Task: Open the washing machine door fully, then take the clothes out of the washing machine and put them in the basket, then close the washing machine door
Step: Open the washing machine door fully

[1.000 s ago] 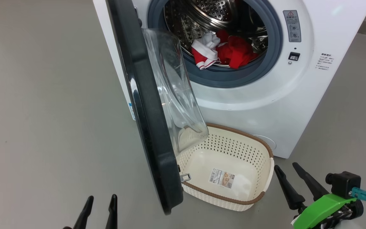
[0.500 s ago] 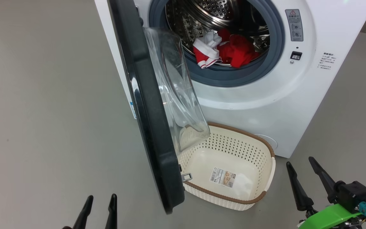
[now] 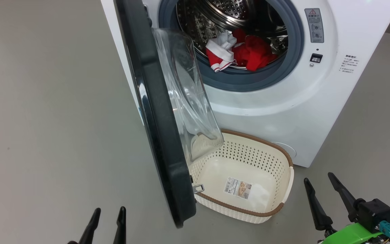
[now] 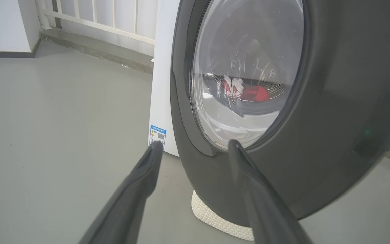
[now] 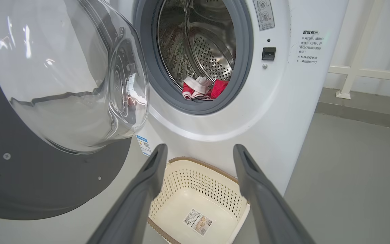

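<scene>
Nearest, low in the head view, the left hand and the right hand both hover over the smooth grey floor. Each has its two long, dark, tapered fingers apart and holds nothing.

Between them and a little farther off, the small cream-white perforated plastic basket sits on the floor just in front of the machine. It is a rounded rectangle with a brown woven-look rim, and it is empty apart from a paper sticker on its bottom.

The large round door has a glossy black rim. It stands swung out roughly square to the machine's front, and its bulging clear glass bowl hangs over the basket's left end.

Beyond is the boxy white washing machine with its matte grey rubber ring and its shiny perforated steel drum. The soft, crumpled red and white clothes lie at the drum's front lip.

The opening step looks done or nearly so; whether the door can swing wider I cannot tell. Unloading has not begun. The right hand, on the door's inner side, seems best placed for it. It would rise past the basket, keep clear of the glass bowl, pass through the ring and close on a thick fold. The cloth is limp, so it may trail or snag on the ring.
</scene>
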Controlling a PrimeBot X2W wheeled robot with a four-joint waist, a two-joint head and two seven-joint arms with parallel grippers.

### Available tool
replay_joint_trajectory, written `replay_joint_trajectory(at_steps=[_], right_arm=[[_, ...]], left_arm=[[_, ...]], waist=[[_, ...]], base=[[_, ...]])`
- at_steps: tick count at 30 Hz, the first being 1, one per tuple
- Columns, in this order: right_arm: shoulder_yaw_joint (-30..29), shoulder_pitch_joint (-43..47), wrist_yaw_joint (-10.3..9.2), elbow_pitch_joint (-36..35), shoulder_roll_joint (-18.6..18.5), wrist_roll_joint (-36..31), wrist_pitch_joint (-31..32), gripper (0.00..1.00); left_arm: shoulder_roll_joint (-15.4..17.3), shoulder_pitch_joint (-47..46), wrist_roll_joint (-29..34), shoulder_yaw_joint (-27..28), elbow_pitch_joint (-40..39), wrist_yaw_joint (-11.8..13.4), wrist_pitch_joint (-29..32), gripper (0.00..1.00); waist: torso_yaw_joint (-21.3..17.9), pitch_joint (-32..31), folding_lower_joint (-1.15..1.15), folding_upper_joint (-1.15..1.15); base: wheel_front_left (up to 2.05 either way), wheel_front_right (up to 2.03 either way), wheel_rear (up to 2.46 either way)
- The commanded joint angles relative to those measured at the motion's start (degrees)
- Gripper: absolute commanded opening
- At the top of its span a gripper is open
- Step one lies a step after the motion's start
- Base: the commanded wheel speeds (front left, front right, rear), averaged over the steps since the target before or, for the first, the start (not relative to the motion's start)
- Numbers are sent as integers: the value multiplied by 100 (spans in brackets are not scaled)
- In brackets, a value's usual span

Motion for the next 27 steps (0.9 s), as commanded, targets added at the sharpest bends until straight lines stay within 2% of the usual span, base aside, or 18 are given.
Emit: replay_joint_trajectory(at_steps=[1,5,6,7,8,9,15,20,27], right_arm=[[103,-54,28,-117,-43,-72,-69,100],[120,-55,28,-129,-28,-81,-69,100],[125,-53,28,-137,-22,-80,-69,100],[125,-56,28,-143,-20,-80,-69,100],[125,-58,28,-149,-17,-78,-69,100],[127,-57,28,-152,-15,-74,-69,100],[146,-64,28,-147,-20,-52,-69,100],[159,-95,28,-150,-28,-50,-69,100],[204,-149,28,-172,-68,-28,-69,100]], left_arm=[[45,-146,14,162,-145,1,-69,100],[45,-151,10,173,-147,-2,-69,100],[45,-154,-22,164,-142,-24,-69,93],[45,-158,-32,166,-141,-31,-69,49],[45,-162,-55,165,-131,-37,-69,18],[45,-172,-82,163,-126,-44,-69,0],[45,-378,-340,368,-534,-40,-69,0],[45,-667,-526,488,-1388,-5,-69,0],[45,-1012,-546,-112,-2589,64,-69,0]], waist=[[-4,-4,0,0],[-12,-19,0,0],[-16,-25,0,0],[-17,-26,0,0],[-17,-28,0,0],[-15,-27,0,0],[3,-3,0,0],[-14,27,0,0],[-88,102,0,0]], base=[[0,0,0],[0,0,0],[0,0,0],[0,0,0],[0,0,0],[0,0,0],[0,0,0],[0,0,0],[0,0,0]])
